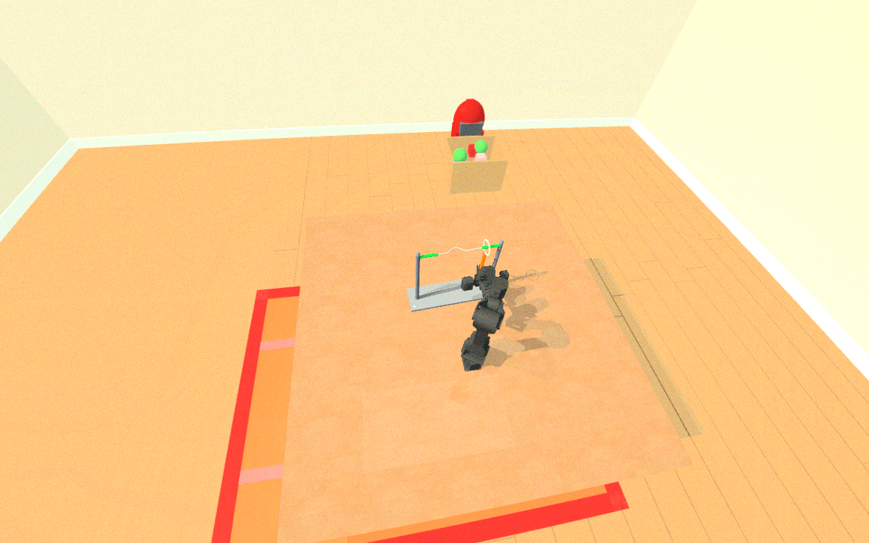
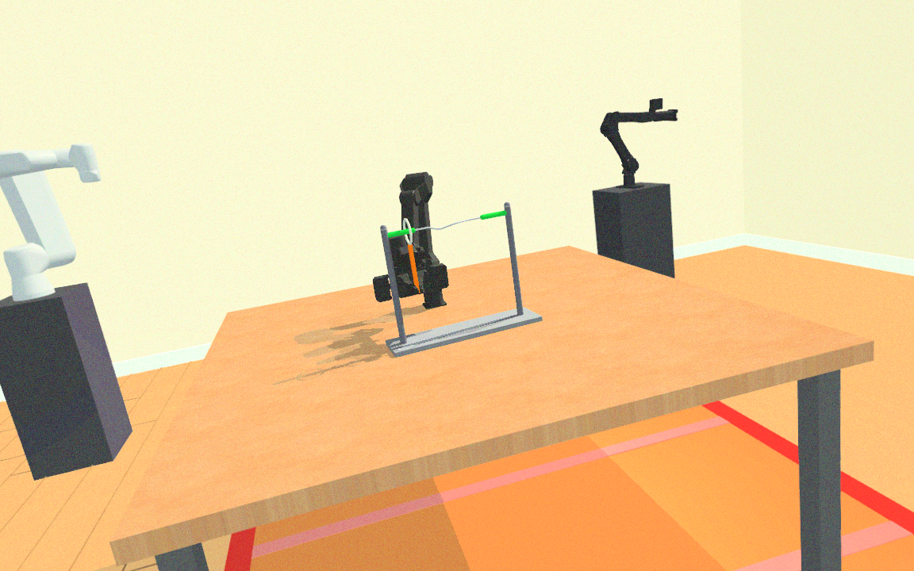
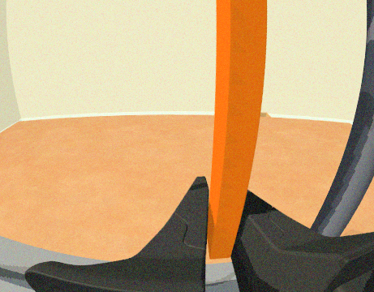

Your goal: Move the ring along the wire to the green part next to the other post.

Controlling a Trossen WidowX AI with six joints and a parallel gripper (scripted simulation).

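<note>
Fingers, two, clamped on one handle (image 1: 482,259) (image 2: 413,266) (image 3: 235,122). One ring (image 1: 489,246) (image 2: 404,225) around one of two green parts, near one of two posts (image 1: 417,277) (image 2: 512,262).

Wooden table (image 1: 424,432) (image 2: 552,369) (image 3: 93,182) carries grey base plate (image 1: 440,296) (image 2: 470,331) (image 3: 36,247), lying flat.

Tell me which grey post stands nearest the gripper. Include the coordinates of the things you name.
The grey metal-look post (image 1: 498,258) (image 2: 393,284) (image 3: 358,162) beside the white ring (image 1: 483,241) (image 2: 405,224); the other post's green wire section carries no ring.

Around the table (image 1: 424,418) (image 2: 517,354), we saw a white arm (image 2: 37,205) and a black arm (image 2: 620,142) on pedestals flanking it, and a red backpack (image 1: 468,111) beyond it.
</note>
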